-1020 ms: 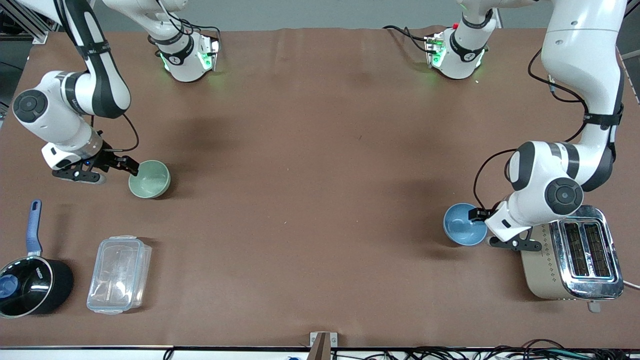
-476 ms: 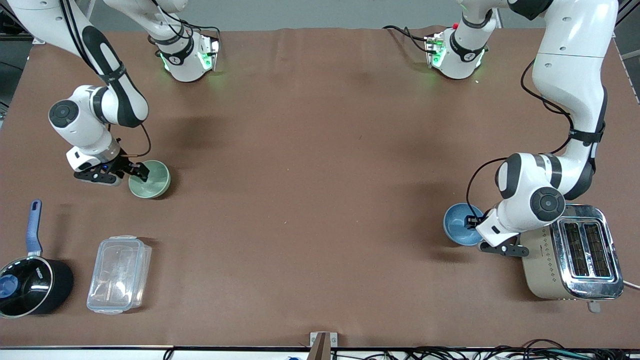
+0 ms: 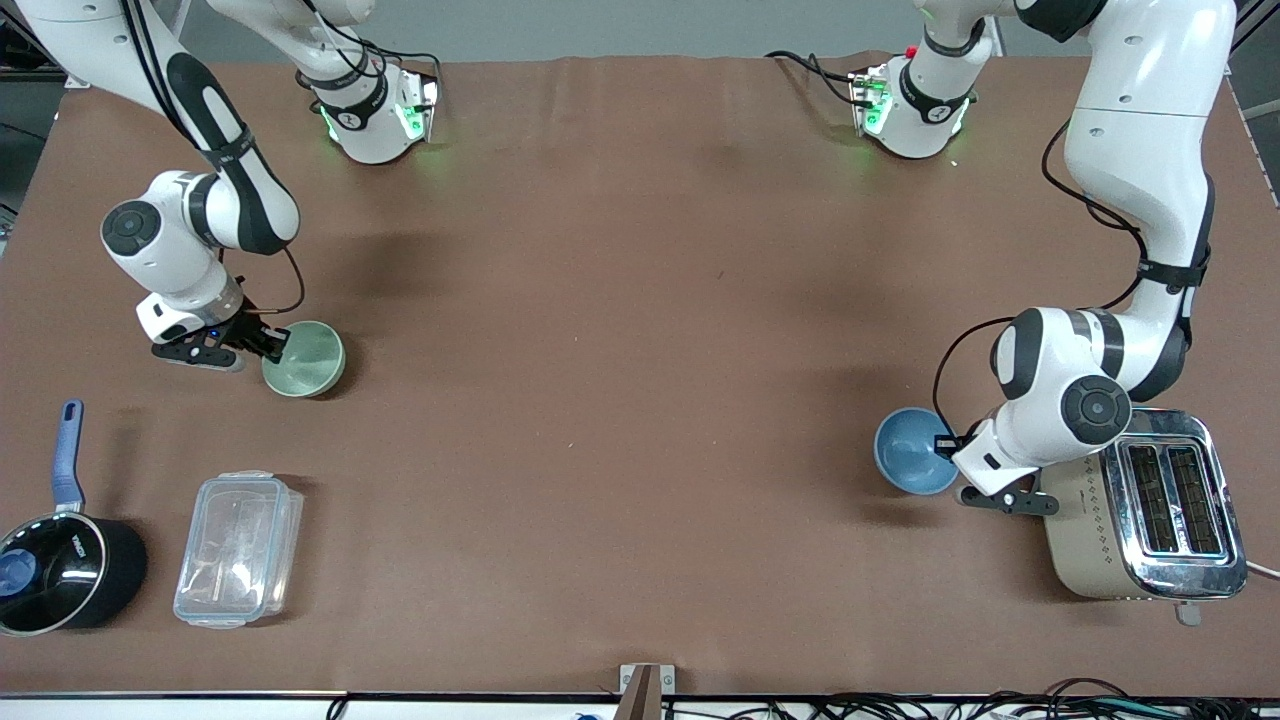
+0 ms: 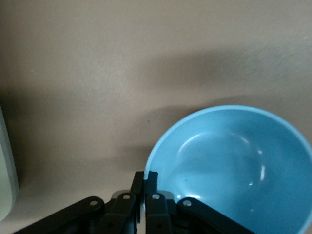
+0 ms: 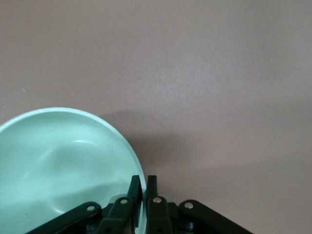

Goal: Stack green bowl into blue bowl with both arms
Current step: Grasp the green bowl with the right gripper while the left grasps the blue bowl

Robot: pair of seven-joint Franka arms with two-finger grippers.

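The green bowl (image 3: 304,358) is toward the right arm's end of the table. My right gripper (image 3: 272,343) is closing on its rim; in the right wrist view the gripper (image 5: 144,184) straddles the rim of the green bowl (image 5: 58,161), one finger inside and one outside. The blue bowl (image 3: 912,450) is toward the left arm's end, beside the toaster. My left gripper (image 3: 950,444) is shut on its rim; in the left wrist view the gripper (image 4: 145,180) clamps the rim of the blue bowl (image 4: 234,165). Both bowls look slightly lifted or tilted.
A toaster (image 3: 1150,510) stands close to the left gripper, nearer the front camera. A clear plastic container (image 3: 238,548) and a black saucepan with a blue handle (image 3: 62,560) sit near the front edge at the right arm's end.
Both grippers moved onto the bowl rims; the left one has shut and the right one is still closing. The blue bowl has shifted a little toward the table's middle; the green bowl has shifted slightly too.
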